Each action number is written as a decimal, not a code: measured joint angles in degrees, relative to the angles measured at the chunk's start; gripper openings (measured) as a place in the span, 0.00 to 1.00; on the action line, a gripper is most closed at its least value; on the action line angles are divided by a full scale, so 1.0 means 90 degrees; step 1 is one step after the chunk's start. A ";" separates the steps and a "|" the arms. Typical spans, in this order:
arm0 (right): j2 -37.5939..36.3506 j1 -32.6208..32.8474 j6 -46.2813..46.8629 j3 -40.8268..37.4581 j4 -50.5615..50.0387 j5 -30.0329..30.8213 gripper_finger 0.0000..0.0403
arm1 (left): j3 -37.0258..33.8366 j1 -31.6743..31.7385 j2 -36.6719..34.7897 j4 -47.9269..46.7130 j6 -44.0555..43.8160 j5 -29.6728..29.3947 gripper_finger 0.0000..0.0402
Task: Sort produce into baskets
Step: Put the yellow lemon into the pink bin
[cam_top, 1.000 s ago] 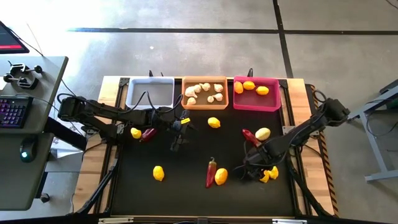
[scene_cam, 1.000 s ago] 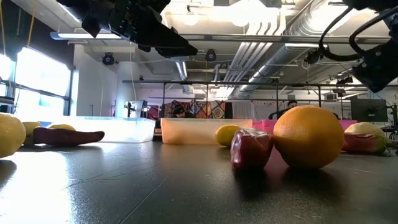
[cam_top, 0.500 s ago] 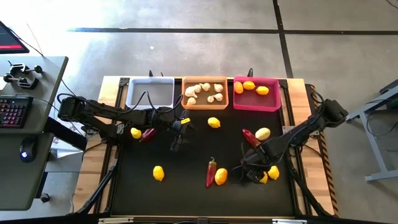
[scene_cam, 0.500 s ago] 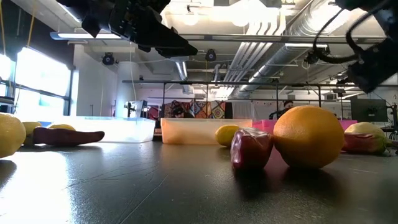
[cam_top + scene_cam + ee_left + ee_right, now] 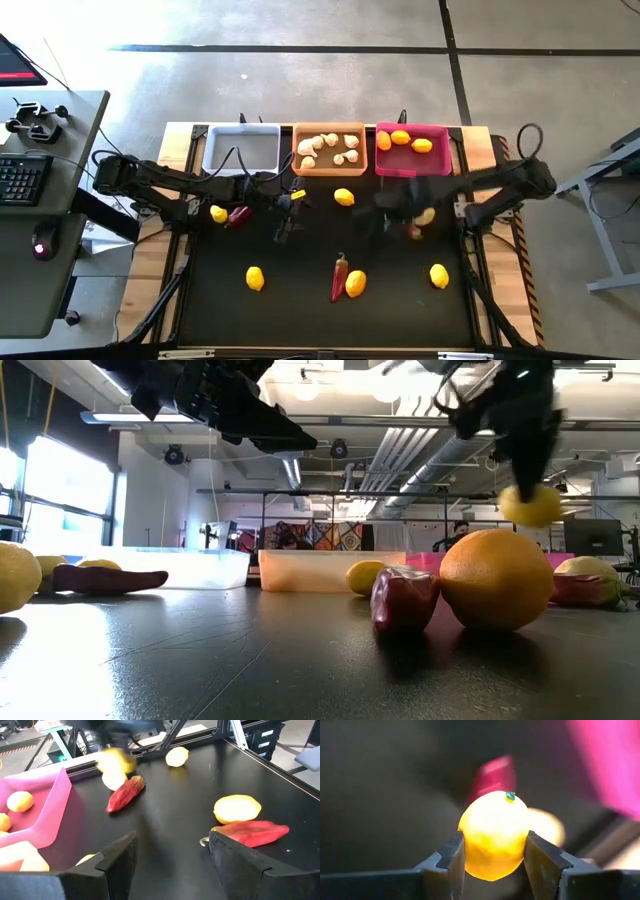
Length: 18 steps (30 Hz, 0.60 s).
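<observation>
My right gripper (image 5: 492, 845) is shut on a yellow lemon (image 5: 530, 505) and holds it in the air over the table's right half, near a pale yellow fruit and a red chili (image 5: 408, 226). My left gripper (image 5: 170, 855) hangs open over the table's middle left (image 5: 285, 215), touching nothing. At the far edge stand the white basket (image 5: 241, 160), the orange basket (image 5: 300, 165) with garlic, and the pink basket (image 5: 412, 170) with lemons. More lemons (image 5: 255, 278) and chilies (image 5: 339, 277) lie on the black mat. My right gripper pinches the lemon between its two fingers (image 5: 451, 855), one pad on each side of its middle (image 5: 470, 840). The fingers come from above, pointing steeply down. The lemon is lifted clear of the table, its green-tipped end (image 5: 510, 796) pointing away from the wrist.
Lemons lie at the left (image 5: 218, 213), the middle far (image 5: 344, 197), the near middle (image 5: 355, 283) and the near right (image 5: 439, 276). A chili (image 5: 239, 215) lies by the left arm. A desk with a keyboard (image 5: 20, 180) stands left of the table.
My right gripper has taken hold of one of two lemons at the table's near right, then risen fast and swung toward the far edge and the pink basket, tipping to point more steeply down. That lemon is lifted clear; the other stays where it was.
</observation>
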 joint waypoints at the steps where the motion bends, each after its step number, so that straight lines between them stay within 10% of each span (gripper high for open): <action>1: -0.0001 -0.0340 -0.0128 0.0119 -0.0205 0.0331 0.37 | 0.0001 0.0000 0.0000 -0.0001 0.0000 0.0000 0.58; 7: -0.0004 -0.2735 -0.1412 0.0311 0.0094 0.1581 0.36 | -0.0001 0.0000 0.0000 -0.0004 0.0000 0.0002 0.58; 18: 0.0054 -0.6240 -0.3053 -0.0233 0.2242 0.1625 0.36 | 0.0001 0.0000 0.0000 -0.0006 -0.0002 0.0002 0.58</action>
